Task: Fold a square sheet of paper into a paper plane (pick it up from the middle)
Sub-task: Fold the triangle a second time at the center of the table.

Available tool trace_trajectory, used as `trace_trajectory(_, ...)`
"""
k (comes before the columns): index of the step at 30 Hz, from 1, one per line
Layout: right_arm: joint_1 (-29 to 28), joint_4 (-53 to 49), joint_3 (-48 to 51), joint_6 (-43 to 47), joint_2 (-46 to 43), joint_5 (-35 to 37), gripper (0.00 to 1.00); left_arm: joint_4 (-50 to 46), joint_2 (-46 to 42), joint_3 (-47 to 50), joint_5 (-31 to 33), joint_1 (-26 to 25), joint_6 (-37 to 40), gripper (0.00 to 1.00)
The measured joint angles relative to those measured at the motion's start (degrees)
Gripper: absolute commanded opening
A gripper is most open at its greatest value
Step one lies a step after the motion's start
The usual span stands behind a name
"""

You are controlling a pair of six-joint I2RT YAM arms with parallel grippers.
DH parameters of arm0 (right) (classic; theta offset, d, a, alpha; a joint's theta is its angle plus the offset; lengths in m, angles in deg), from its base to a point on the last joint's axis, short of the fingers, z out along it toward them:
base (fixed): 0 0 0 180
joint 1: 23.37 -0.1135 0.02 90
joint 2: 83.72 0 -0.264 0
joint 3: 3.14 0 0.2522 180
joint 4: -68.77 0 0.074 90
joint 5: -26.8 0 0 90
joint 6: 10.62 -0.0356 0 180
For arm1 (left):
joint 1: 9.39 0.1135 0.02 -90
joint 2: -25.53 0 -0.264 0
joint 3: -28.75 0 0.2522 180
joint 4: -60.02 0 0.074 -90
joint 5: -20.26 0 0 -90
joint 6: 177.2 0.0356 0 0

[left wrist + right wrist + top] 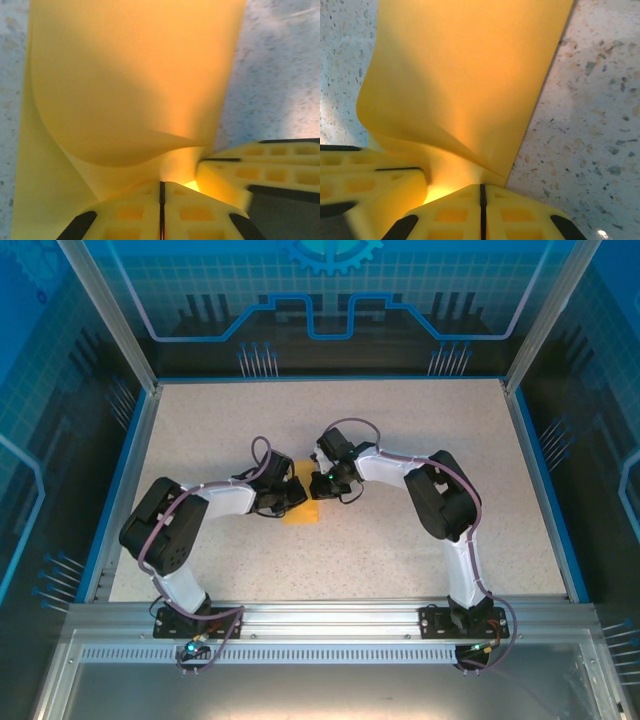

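Clamped shut on the curled square sheet of paper [130, 75]: right gripper; left gripper [161, 190] still slightly open; both close together, covering part of it on the speckled table [600, 125].

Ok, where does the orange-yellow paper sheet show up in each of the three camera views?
Top external: the sheet lies mid-table, between the two arms' tips.
Left wrist: the sheet sits upper left to centre.
Right wrist: the sheet spans the top middle, curling downward.
Shared landmark: the speckled table.
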Motion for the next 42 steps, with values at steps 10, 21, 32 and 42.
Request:
trace_trajectory(10,0.0,-0.1,0.0,0.0,0.0,0.3,0.09,2.7,-0.7,1.7,0.0,0.3,0.0,0.15)
trace_trajectory(21,0.0,0.0,0.0,0.0,0.0,0.3,0.09,5.7,-2.3,3.8,-0.1,3.2,0.0,0.14)
trace_trajectory(32,0.0,-0.1,0.0,0.0,0.0,0.3,0.09,5.3,-1.0,3.6,0.0,3.4,-0.4,0.13)
trace_trajectory(42,0.0,-0.1,0.0,0.0,0.0,0.3,0.09,5.4,-2.7,3.3,0.0,3.4,-0.4,0.12)
